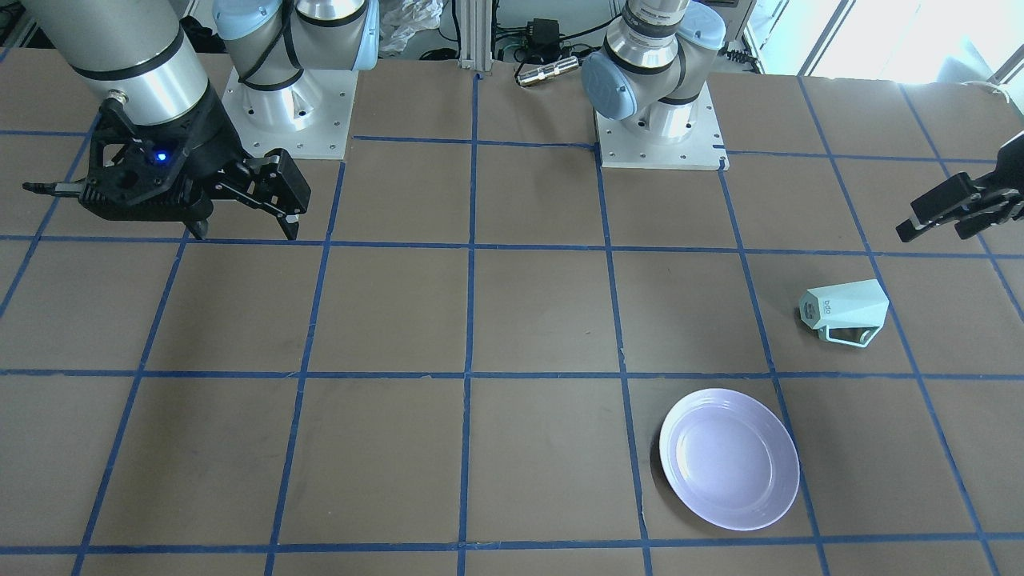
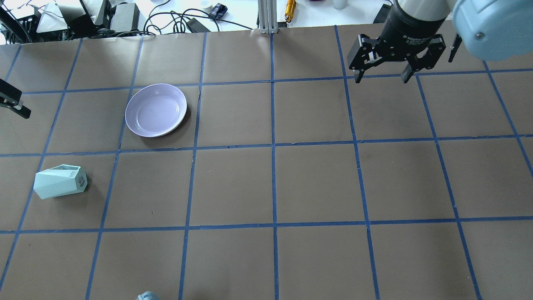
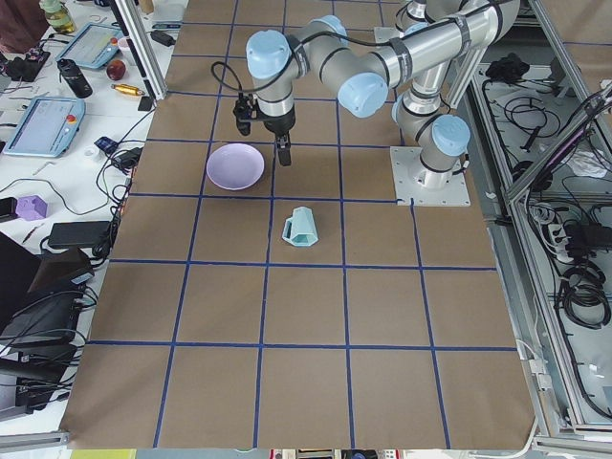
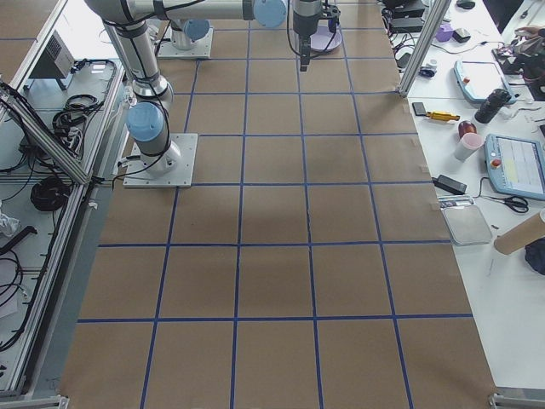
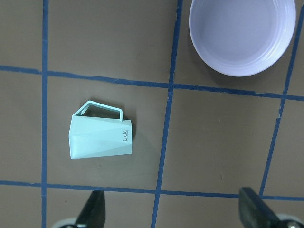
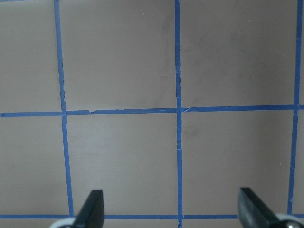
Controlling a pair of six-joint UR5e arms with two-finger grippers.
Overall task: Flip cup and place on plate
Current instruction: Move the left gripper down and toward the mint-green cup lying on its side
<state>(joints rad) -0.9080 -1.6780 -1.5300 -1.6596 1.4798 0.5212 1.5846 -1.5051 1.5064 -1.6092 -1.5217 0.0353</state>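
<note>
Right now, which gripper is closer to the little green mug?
Left. The left gripper hovers near the cup; the right gripper hangs far off, at the table's opposite end.

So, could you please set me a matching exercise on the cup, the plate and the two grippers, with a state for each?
A cup
B plate
C left gripper
D right gripper

1 open, wrist view shows only bare table
2 lying on its side
3 empty, right way up
4 open, cup and plate in its wrist view

Pairs: A-2, B-3, C-4, D-1
</note>
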